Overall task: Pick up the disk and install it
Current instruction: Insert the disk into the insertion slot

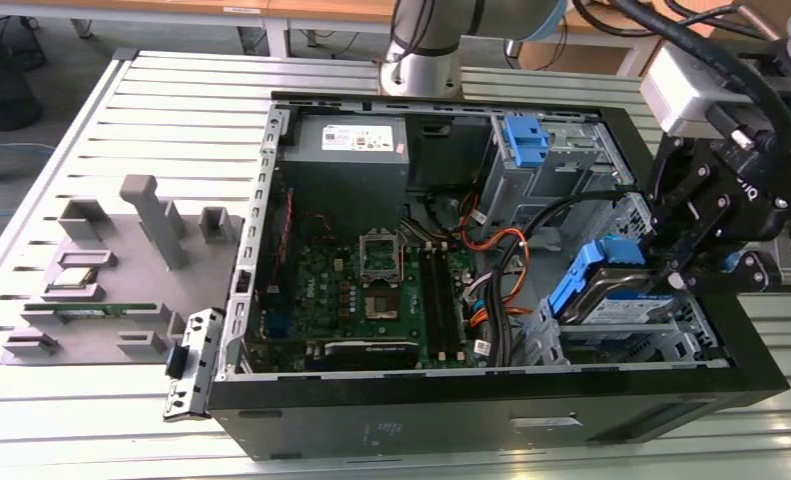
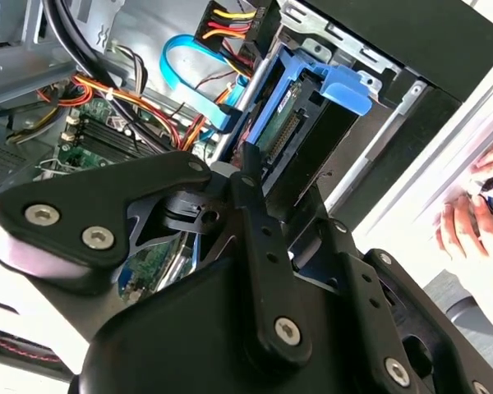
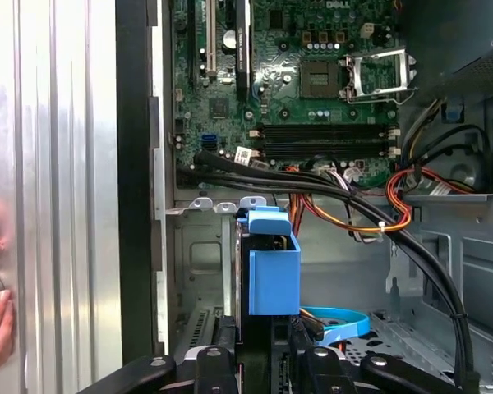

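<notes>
Slatted metal table [image 1: 168,90] carries the whole workstation. Clock positions below refer to the exterior view, centred on the open computer case [image 1: 502,420].

1. At 9 o'clock, just beside the case, lies a grey fixture tray [image 1: 102,300] holding small parts.
2. At the centre of the case lies the motherboard [image 1: 368,290]. The grey power-supply box [image 1: 348,140] is between 10 and 11 o'clock.
3. At 1 o'clock stands a bare blue bracket [image 1: 526,140]. It carries no drive.
4. At 4 o'clock, the disk [image 1: 615,300] sits tilted in the mouth of the drive cage [image 1: 689,330], one end raised. The gripper [image 1: 678,272] is directly on it. In the first wrist view the jaws pinch the disk [image 3: 273,271] from both sides. Black cables [image 3: 411,246] run close past it.
5. A person's hand [image 2: 468,222] rests on the table outside the case wall.

Step in hand: judged from these views, pick-up is complete and insertion is under way, since the disk is not yet seated flat.

Requirement: seating appears to call for keeping the blue rails square to the cage guides and the cables clear of the slot.
</notes>
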Action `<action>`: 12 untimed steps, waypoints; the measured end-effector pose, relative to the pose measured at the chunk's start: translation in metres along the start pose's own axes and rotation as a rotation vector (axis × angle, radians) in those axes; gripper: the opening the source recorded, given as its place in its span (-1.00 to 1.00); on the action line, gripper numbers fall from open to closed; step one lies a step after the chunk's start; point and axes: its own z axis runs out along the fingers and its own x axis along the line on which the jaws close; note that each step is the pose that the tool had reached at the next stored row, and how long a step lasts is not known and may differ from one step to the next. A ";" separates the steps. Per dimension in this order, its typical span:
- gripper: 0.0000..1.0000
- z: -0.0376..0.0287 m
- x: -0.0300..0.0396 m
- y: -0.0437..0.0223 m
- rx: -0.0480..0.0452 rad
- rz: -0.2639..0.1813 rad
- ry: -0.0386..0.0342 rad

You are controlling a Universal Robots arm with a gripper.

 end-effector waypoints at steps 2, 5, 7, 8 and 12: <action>-0.31 0.0036 0.0001 0.0000 0.0000 0.000 -0.0001; -0.31 0.0058 0.0001 0.0000 0.0000 0.000 0.0003; -0.31 0.0058 0.0002 0.0000 0.0000 0.000 0.0004; -0.31 0.0058 0.0002 0.0000 0.0000 0.000 0.0004; -0.29 0.0059 0.0002 0.0000 0.0000 0.000 0.0004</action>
